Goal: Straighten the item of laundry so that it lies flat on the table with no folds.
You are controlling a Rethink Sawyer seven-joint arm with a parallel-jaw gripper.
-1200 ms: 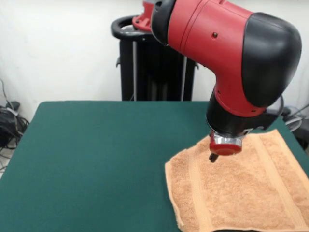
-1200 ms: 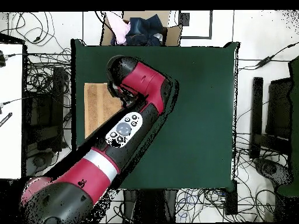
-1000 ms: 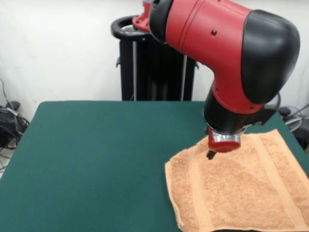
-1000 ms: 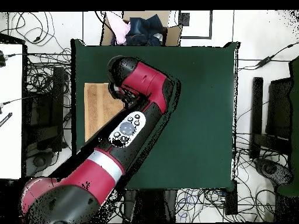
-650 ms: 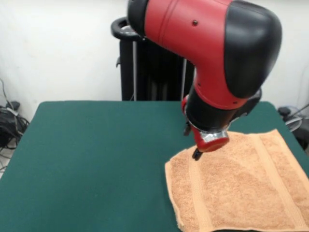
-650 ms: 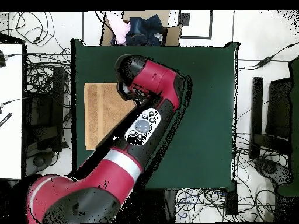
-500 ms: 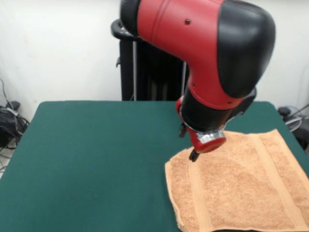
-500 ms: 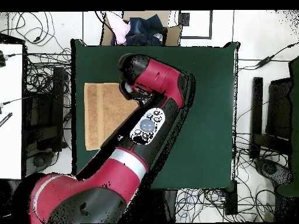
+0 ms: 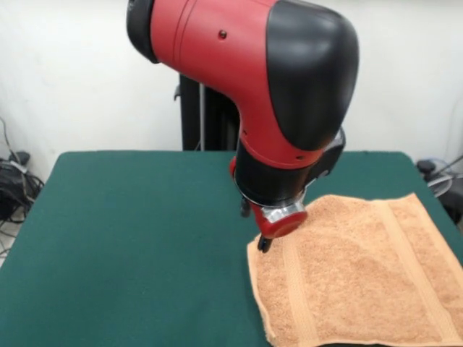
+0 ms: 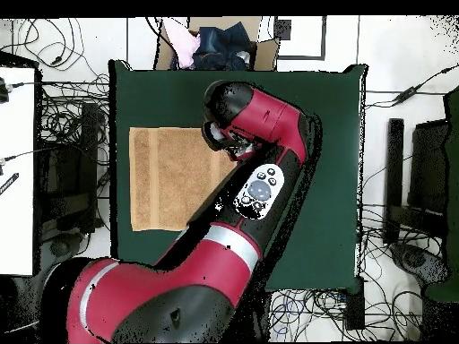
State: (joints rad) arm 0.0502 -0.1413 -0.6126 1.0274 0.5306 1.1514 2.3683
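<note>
The light orange-tan towel [image 9: 362,275] lies spread on the right part of the dark green table [image 9: 130,238] and runs off the picture's lower edge. Two woven bands run across it, and a faint diagonal crease shows near its far side. My gripper [image 9: 265,244] hangs under the red and black arm, its dark tip at the towel's left far corner, well above the cloth. In the overhead view the towel [image 10: 170,179] is a flat rectangle at the table's [image 10: 323,161] left side. The arm [image 10: 260,121] hides its top right corner and the gripper.
The black pedestal [image 9: 210,119] stands behind the table's far edge. Cables [image 9: 11,181] lie on the floor at the left. A box of clothes [image 10: 215,45] sits beyond the table's top edge in the overhead view. The towel lies close to the table's left edge there.
The arm has swung left in the front view, carrying the gripper high above the towel from its far middle to its left far corner. The towel has stayed in place, and more of it shows.
</note>
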